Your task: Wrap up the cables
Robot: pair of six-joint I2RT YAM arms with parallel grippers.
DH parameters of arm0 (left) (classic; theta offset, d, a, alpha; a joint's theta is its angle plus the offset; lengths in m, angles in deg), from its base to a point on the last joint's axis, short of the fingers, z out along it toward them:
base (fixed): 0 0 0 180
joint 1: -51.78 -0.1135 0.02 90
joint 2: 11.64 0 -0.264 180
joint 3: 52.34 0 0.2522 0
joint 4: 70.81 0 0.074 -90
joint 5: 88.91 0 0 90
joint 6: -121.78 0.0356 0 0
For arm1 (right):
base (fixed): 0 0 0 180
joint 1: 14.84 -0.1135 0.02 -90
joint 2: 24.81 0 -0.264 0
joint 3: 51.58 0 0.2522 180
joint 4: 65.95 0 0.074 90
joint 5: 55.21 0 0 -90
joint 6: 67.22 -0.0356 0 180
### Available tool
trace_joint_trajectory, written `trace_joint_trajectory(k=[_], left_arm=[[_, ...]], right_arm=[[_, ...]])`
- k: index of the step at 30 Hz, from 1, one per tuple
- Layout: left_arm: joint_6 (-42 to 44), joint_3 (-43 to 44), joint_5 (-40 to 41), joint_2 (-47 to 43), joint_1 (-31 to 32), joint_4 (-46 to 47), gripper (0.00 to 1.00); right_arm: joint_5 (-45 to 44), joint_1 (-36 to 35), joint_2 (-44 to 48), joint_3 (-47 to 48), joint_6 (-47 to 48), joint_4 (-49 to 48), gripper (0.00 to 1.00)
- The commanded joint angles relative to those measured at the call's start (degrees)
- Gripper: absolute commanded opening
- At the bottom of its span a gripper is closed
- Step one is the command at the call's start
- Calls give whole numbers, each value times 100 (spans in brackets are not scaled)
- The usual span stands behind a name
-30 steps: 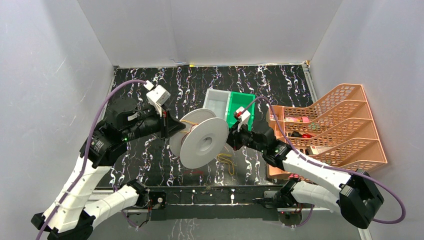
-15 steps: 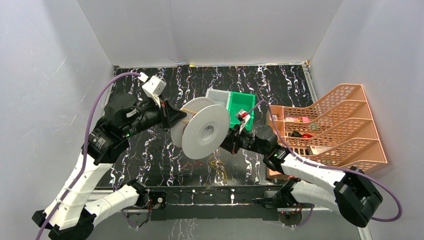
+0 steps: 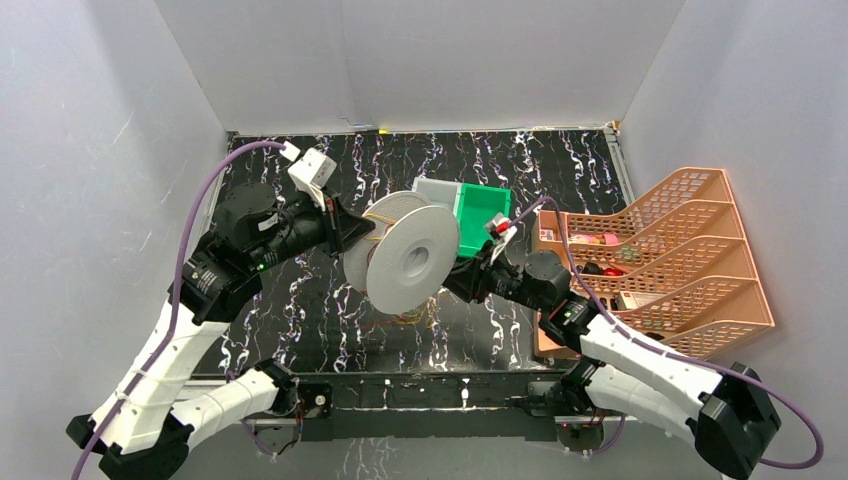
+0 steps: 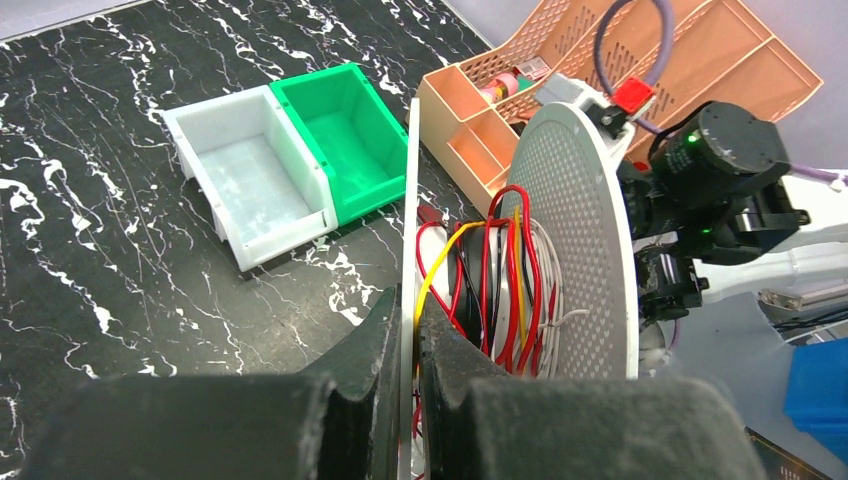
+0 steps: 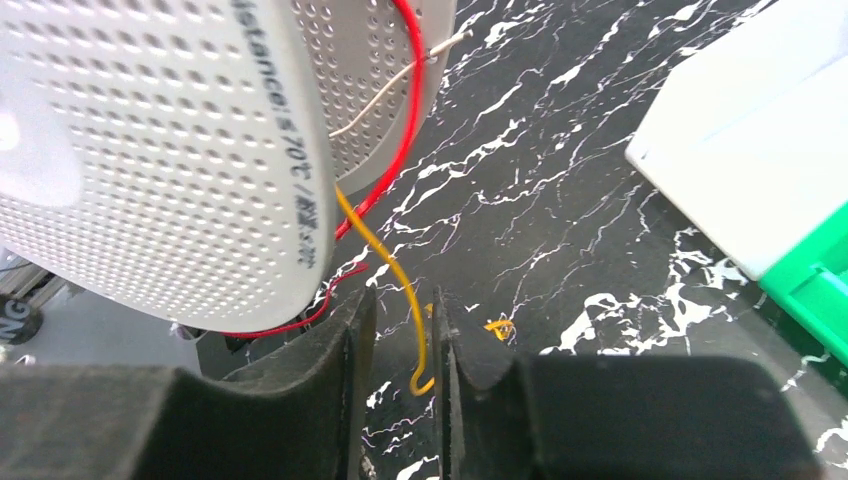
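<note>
The white round spool (image 3: 412,262) is held off the table at mid-scene, on edge. My left gripper (image 3: 362,232) is shut on its rear flange (image 4: 410,200), one finger on each side. Red and yellow cables (image 4: 510,270) are wound loosely on the core between the flanges. My right gripper (image 3: 452,280) sits just right of and below the spool (image 5: 150,150). Its jaws stand narrowly apart with the yellow cable (image 5: 400,285) hanging between them, its hooked end against one finger. A red cable (image 5: 405,120) loops out of the spool. Loose cable lies on the table (image 3: 415,318) under the spool.
A white bin (image 3: 435,195) and a green bin (image 3: 484,212) stand just behind the spool. An orange tiered tray rack (image 3: 680,250) with small items fills the right side. Grey walls enclose the black marbled table (image 3: 290,310).
The left gripper has moved the spool a little toward the far wall. The right gripper has moved up a little beside the spool's right edge. The loose cable on the table has drawn in toward the spool.
</note>
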Motion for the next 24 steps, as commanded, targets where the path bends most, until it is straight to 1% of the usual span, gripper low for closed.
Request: trace_joint_trajectory(k=[1,6,10,14,19,24], left_arm=[[28,402,119,-61,-18,484,0],[121,475,246,4,-18,456,0],[153,505,342,67,-18,454,0],[177,526,376,109,-17,447,0],[189,523,408,118,-18,438,0],[198,524,456,111,-18,405,0]], right_arm=[[-476,19,436,424,362,643,41],[-1008,19,782,407,398,1237,50],[-1494,19,978,268,216,1660,54],[-1547,18,1081,-60,-58,1634,55],[-1653,19,746,-316,-378,1482,55],[-1552,19,20,-394,-649,1129,51]])
